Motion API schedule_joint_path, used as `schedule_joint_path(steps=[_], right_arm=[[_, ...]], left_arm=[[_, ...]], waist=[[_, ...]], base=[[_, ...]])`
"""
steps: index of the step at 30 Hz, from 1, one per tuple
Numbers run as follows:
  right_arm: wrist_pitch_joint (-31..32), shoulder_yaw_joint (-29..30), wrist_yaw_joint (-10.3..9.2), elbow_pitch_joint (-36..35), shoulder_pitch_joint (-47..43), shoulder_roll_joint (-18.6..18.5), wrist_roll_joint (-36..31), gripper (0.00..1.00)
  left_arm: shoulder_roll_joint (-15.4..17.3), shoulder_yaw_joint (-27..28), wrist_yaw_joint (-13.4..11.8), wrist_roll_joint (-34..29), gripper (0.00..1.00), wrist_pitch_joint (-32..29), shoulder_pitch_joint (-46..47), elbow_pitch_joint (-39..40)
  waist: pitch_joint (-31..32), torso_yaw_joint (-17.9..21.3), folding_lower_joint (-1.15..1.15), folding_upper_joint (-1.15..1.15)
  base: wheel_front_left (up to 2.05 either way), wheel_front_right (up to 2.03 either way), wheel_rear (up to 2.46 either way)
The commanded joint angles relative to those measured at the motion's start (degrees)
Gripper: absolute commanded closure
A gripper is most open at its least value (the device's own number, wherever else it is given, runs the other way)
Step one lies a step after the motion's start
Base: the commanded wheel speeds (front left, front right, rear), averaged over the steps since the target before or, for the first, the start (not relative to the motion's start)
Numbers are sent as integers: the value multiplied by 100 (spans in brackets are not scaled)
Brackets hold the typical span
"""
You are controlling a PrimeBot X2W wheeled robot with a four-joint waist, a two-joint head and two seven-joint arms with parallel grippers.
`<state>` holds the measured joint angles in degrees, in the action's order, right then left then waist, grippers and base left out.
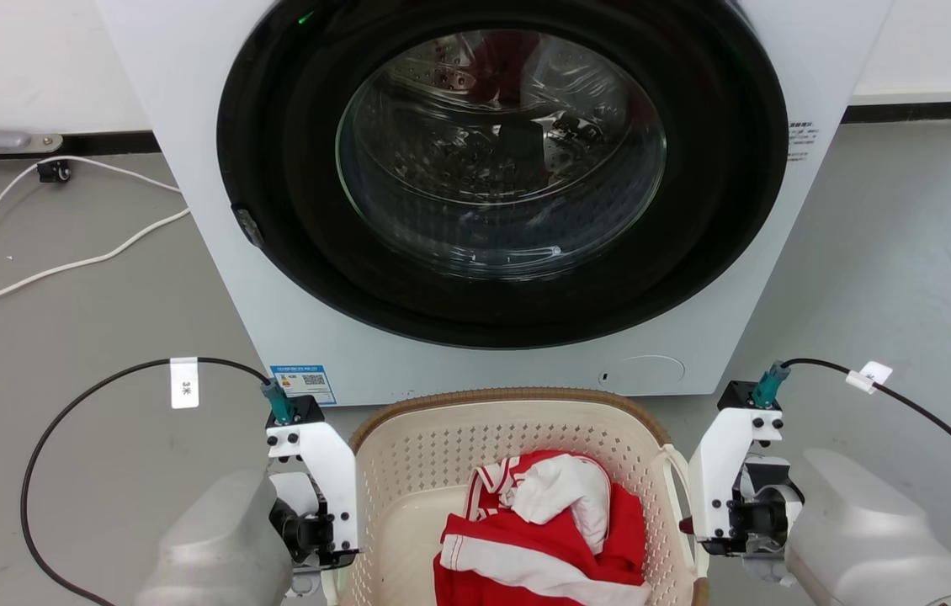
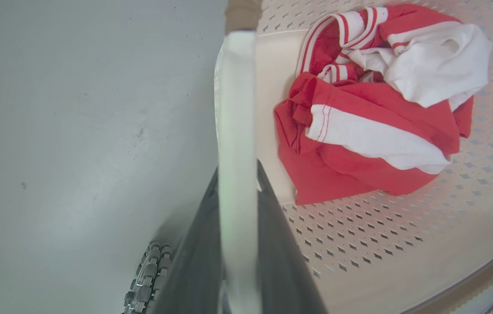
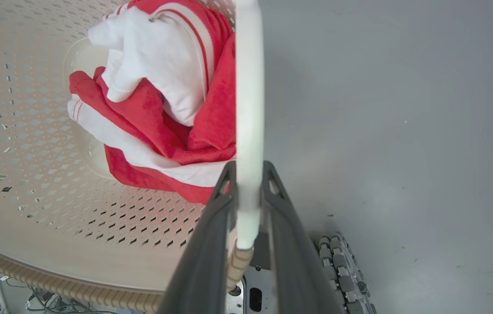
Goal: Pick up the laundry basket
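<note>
Two rounded, pale grey shells form the left forearm (image 1: 219,547) and the right forearm (image 1: 871,539). Each carries a flat white bracket (image 1: 320,471) dotted with small dark screws, with black wrist hardware behind it. On top of each bracket a teal plug (image 1: 278,402) sits in a black block and feeds a thin black cable (image 1: 139,365). Each cable wears a white tag (image 1: 184,383); the left one has small dark print. The left fingers (image 2: 194,266) and right fingers (image 3: 205,257) are long, dark grey and tapering; the right pair has triangular cut-outs near the tips. A grey wheel (image 3: 338,270) is edged with small rollers.
</note>
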<state>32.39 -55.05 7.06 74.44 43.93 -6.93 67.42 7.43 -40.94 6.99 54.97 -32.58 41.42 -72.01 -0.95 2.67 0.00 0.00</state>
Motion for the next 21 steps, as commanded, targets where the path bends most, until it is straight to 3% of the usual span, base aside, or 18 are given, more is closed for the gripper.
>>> schedule_joint_path(steps=[1, 21], right_arm=[[9, 12, 79, -116, -34, 254, 7, 100], [-31, 7, 79, -117, -47, 252, -20, 100]], left_arm=[[-278, -13, 88, 85, 100, 16, -31, 113], [-301, -162, 88, 282, 100, 89, -46, 76]], waist=[[5, 4, 0, 0], [44, 12, 0, 0]], base=[[0, 0, 0], [0, 0, 0]])
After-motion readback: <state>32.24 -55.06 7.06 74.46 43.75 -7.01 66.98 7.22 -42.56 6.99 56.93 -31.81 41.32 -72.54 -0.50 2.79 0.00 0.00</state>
